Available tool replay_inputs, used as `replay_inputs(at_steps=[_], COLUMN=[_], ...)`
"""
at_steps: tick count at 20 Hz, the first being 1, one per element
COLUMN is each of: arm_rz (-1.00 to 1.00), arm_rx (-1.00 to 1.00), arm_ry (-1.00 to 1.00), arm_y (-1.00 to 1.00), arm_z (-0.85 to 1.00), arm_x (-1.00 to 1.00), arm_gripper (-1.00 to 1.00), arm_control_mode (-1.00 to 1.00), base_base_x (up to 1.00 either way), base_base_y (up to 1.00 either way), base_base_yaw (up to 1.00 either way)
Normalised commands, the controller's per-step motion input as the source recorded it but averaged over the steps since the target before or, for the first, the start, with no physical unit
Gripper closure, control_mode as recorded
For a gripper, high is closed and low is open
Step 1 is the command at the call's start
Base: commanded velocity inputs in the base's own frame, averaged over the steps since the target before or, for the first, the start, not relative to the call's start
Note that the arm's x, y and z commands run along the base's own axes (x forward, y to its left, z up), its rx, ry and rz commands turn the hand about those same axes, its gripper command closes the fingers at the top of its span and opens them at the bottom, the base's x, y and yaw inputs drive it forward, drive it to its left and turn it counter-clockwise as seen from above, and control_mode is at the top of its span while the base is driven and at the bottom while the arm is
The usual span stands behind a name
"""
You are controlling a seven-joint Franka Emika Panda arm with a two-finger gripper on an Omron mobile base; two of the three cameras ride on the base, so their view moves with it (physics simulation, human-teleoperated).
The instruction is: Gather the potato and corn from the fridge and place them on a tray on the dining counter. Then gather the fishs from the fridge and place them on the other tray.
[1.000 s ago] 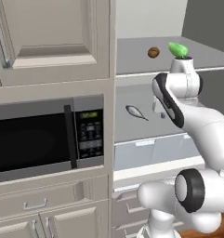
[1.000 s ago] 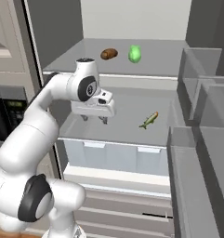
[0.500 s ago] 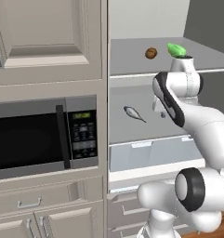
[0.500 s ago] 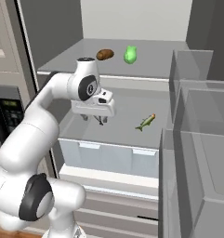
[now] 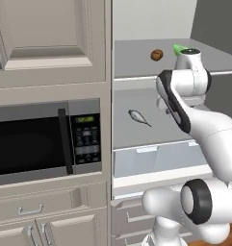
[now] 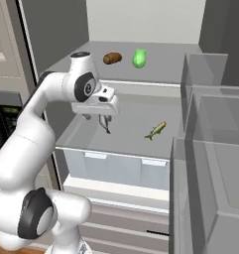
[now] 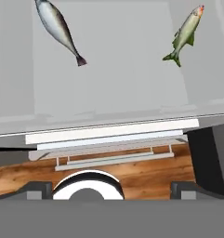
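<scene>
Fridge (image 6: 141,59) open. Gripper (image 6: 97,118) in front of middle shelf (image 6: 131,134), empty, fingers wide apart. Two fish on middle shelf: grey fish (image 7: 57,27) ahead of gripper, green fish (image 6: 155,130) well to its right, apart from each other. Potato (image 6: 112,58) and corn (image 6: 139,58) side by side on top shelf (image 6: 160,64), near but not touching. Microwave (image 5: 40,141) left of fridge.

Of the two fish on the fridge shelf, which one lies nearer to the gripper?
The silver-grey fish, ahead of the gripper. The greenish fish with the orange head lies apart, further right on that shelf.
</scene>
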Motion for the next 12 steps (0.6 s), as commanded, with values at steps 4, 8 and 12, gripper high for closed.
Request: replay_inputs(at_steps=[4, 8, 12], arm_rz=[-0.07, -0.01, -0.04], arm_rx=[-0.07, 0.00, 0.00], arm_ry=[-0.33, -0.44, -0.29], arm_y=[0.17, 0.12, 0.06], arm_z=[1.00, 0.92, 1.00], arm_x=[-0.01, 0.20, 0.35], arm_gripper=[-1.00, -1.00, -1.00], arm_control_mode=[-1.00, -1.00, -1.00], base_base_x=[0.00, 0.00, 0.00], base_base_y=[0.00, 0.00, 0.00], base_base_yaw=[0.00, 0.00, 0.00])
